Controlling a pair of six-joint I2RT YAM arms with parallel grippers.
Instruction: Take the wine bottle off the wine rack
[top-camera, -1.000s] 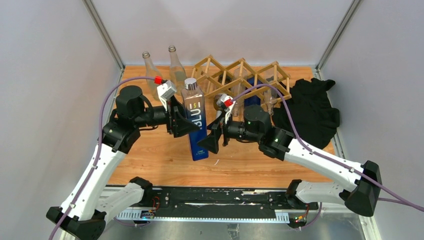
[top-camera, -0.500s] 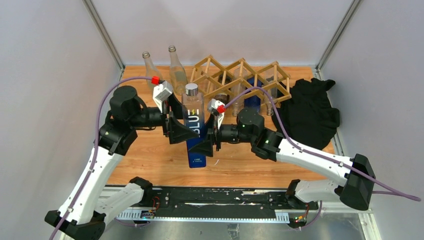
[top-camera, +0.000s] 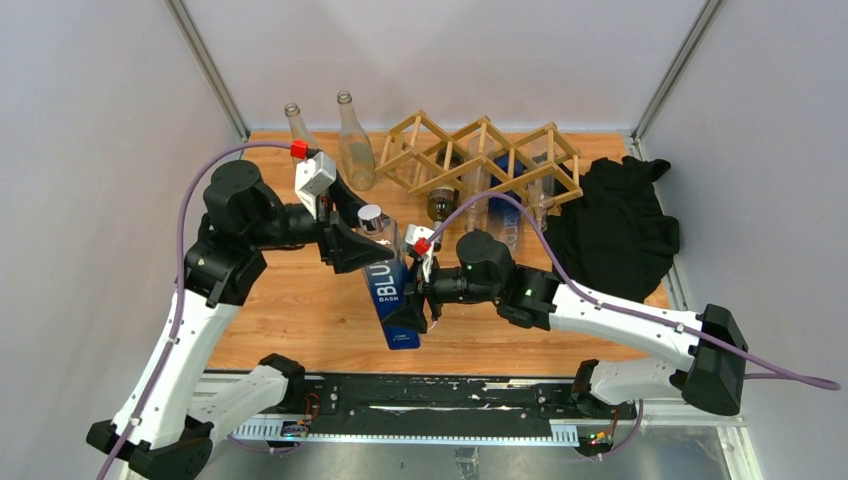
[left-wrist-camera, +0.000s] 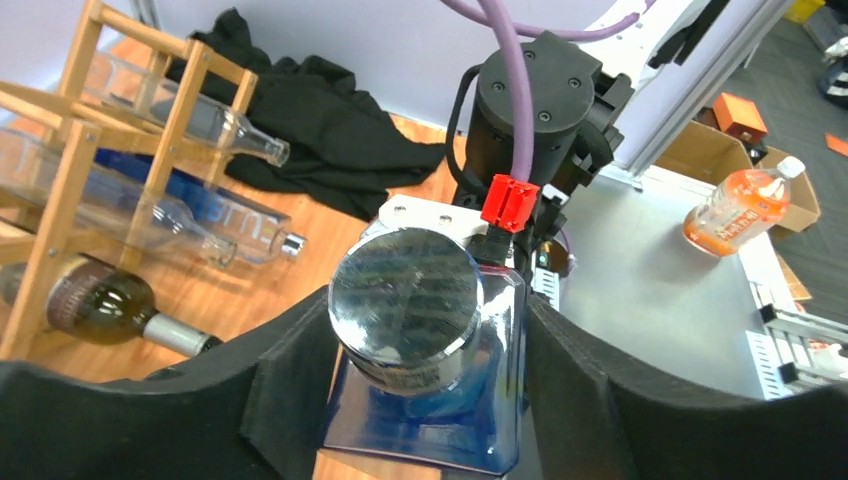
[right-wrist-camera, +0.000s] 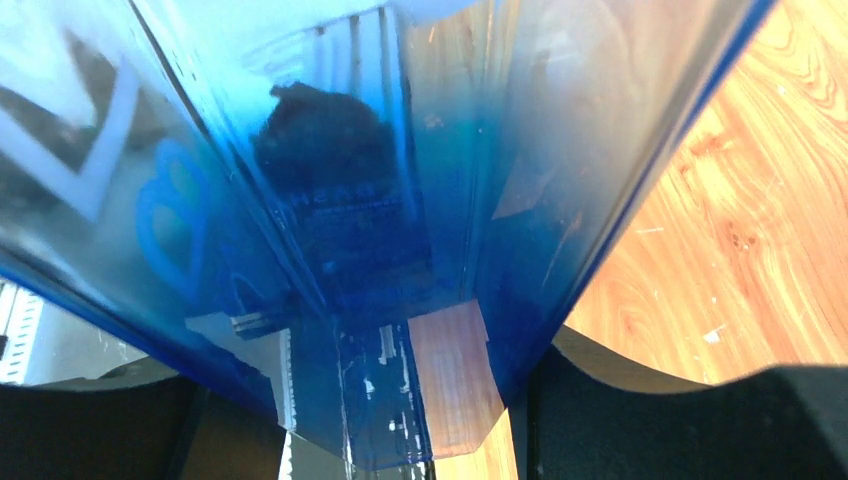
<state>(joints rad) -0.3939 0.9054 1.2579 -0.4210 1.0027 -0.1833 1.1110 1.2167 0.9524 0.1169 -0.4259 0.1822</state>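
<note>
**Bottle out of rack, held by both pincers**

Blue bottle is out of the wine rack, well in front of it over the middle of the desk. It is tilted, with the silver cap toward the rear-left and the base toward the near edge.

My left pincer is clamped on the shoulder just under the cap. In the left wrist view, both black pads press the glass from either side.

My right pincer is clamped on the lower body. In the right wrist view, blue glass fills the gap between the fingers, with wood grain showing past it on the right.

From the top camera I can't tell whether the base touches the desk or hangs just above it.

The rack stands at the back of the desk with bottles lying in its cells: a dark wine bottle with its neck toward me, plus a blue one and some clear ones further right.

Two clear bottles stand upright just left of the rack.

Black cloth is heaped on the desk right of the rack, touching its end.
</note>
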